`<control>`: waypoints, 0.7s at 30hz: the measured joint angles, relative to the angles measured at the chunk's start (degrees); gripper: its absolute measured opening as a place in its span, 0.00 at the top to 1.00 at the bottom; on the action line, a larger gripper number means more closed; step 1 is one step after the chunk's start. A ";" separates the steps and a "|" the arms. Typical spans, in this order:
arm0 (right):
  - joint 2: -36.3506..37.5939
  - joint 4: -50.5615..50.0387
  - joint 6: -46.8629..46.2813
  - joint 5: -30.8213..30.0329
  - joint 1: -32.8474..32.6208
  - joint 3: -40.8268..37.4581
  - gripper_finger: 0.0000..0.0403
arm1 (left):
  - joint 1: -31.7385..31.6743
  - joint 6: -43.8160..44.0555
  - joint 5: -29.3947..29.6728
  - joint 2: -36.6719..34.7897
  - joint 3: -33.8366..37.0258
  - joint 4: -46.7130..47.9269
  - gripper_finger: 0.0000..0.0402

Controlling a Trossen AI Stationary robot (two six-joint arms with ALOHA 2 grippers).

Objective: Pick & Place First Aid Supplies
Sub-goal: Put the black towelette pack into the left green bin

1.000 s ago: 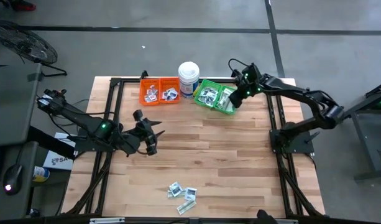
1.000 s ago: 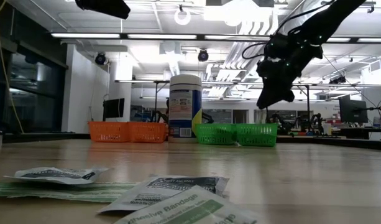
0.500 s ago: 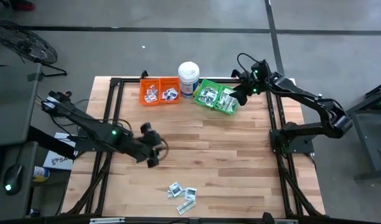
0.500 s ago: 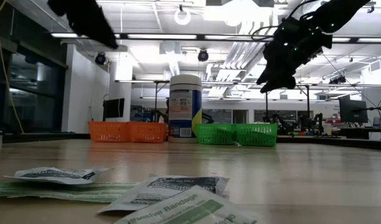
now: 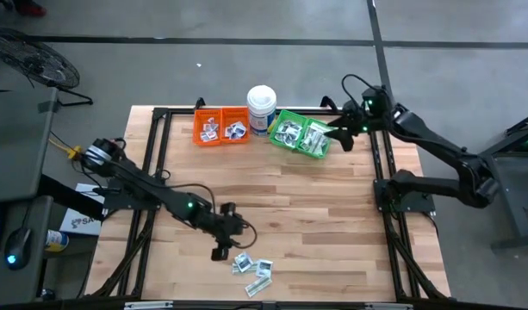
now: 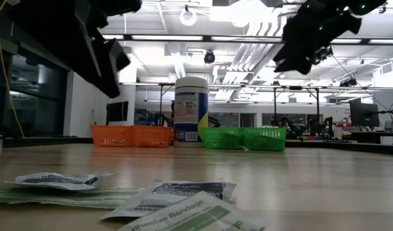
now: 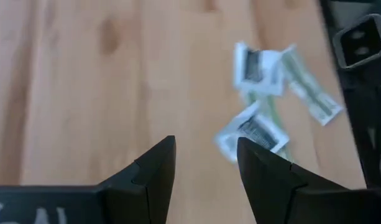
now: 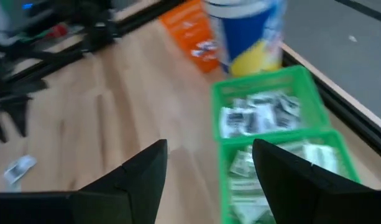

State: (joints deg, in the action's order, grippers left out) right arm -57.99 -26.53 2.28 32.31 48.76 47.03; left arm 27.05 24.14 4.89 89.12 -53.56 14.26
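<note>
Your left gripper [image 5: 220, 252] reaches the packets [image 5: 252, 269] at bottom centre with empty, parted fingers; right gripper [image 5: 344, 141], fingers wide, hovers beside the green bin [image 5: 291, 115].

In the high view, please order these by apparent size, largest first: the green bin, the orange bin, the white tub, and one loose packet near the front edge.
1. green bin and orange bin: they look about alike, so I do not rank them.
2. white tub, seen from above.
3. loose packet, clearly the smallest.

Packets [image 5: 252, 269] at table's [image 5: 332, 224] near edge (bins [image 5: 220, 125] far edge).
</note>
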 joint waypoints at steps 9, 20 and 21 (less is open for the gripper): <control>7.11 -4.53 -2.88 0.45 -10.73 0.04 0.44 | -0.02 -23.03 -8.11 6.15 -0.03 -9.18 0.58; 8.89 -6.42 -12.64 -5.35 -28.07 0.04 0.44 | -0.03 -45.89 -9.26 7.32 -0.26 -9.84 0.58; 8.87 -6.43 -13.63 -6.61 -30.02 0.04 0.44 | -0.02 -46.78 -8.92 7.94 -0.30 -10.15 0.58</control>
State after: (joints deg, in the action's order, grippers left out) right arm -49.12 -32.96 -11.35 25.70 18.74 47.07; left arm 27.03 -22.64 -4.03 97.07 -53.86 4.11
